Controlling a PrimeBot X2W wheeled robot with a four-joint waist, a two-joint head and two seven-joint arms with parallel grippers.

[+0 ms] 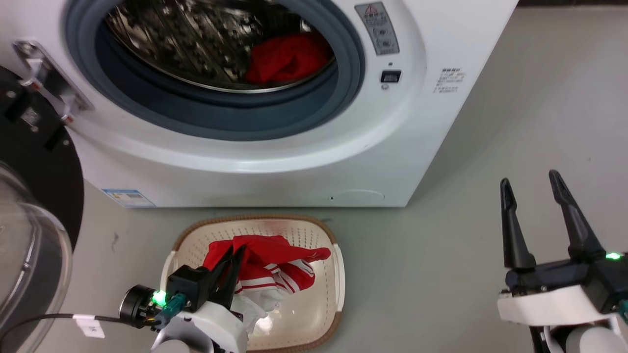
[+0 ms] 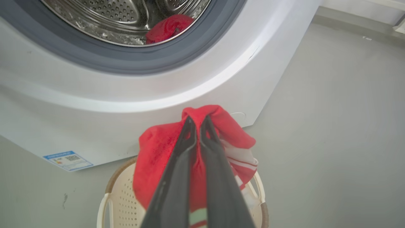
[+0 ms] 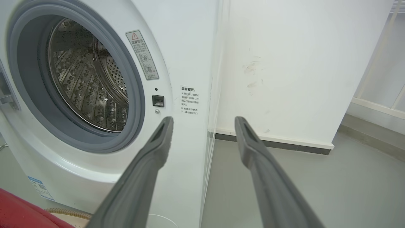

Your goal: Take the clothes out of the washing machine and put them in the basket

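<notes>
The white washing machine (image 1: 294, 162) stands with its door open; a red garment (image 1: 287, 59) lies in the steel drum, also seen as the red garment (image 2: 167, 28) in the left wrist view. On the floor in front sits the cream basket (image 1: 314, 230). My left gripper (image 1: 234, 252) is shut on a second red garment with striped trim (image 1: 274, 267), holding it over the basket (image 2: 118, 199); the fabric (image 2: 158, 148) drapes round the fingers (image 2: 190, 133). My right gripper (image 1: 530, 179) hangs open at the right, above bare floor, and faces the machine's front (image 3: 186, 63).
The black-rimmed glass door (image 1: 29, 235) swings open at the far left, close to my left arm. Grey floor (image 1: 466, 245) stretches to the right of the machine and basket. A white wall (image 3: 284, 63) with a skirting stands beyond the machine.
</notes>
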